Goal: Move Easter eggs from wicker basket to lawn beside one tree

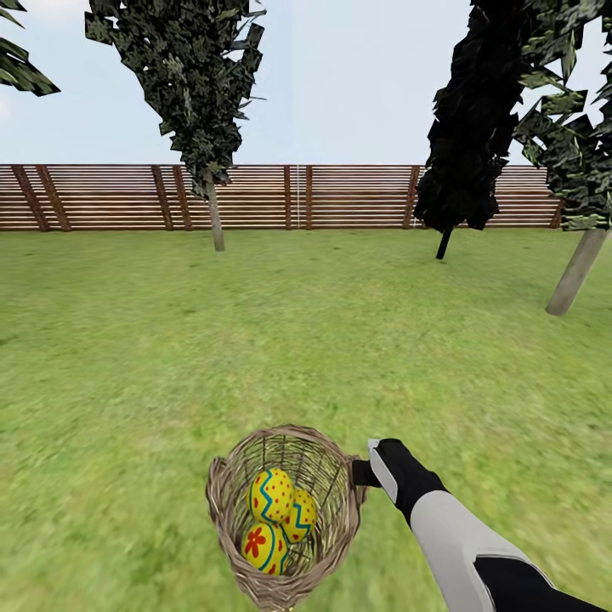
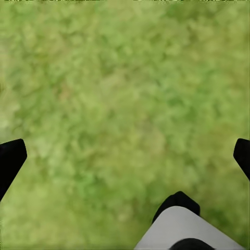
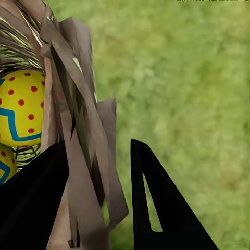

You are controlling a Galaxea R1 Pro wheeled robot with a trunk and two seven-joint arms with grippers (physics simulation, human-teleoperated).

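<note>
On mottled lawn (image 1: 255, 340), right claw (image 3: 99, 203) clamped around woven twig basket (image 1: 223, 501) rim, glossy eggs (image 1: 270, 495) inside.

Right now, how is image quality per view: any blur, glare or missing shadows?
Head view: even daylight, grass smeared on the lawn, no cast shadow under the wicker basket, small gloss spots on the eggs. Left wrist view: soft, blurry grass, dark tool fingers at the edges. Right wrist view: basket rim close and stretched, grass behind soft.
</note>
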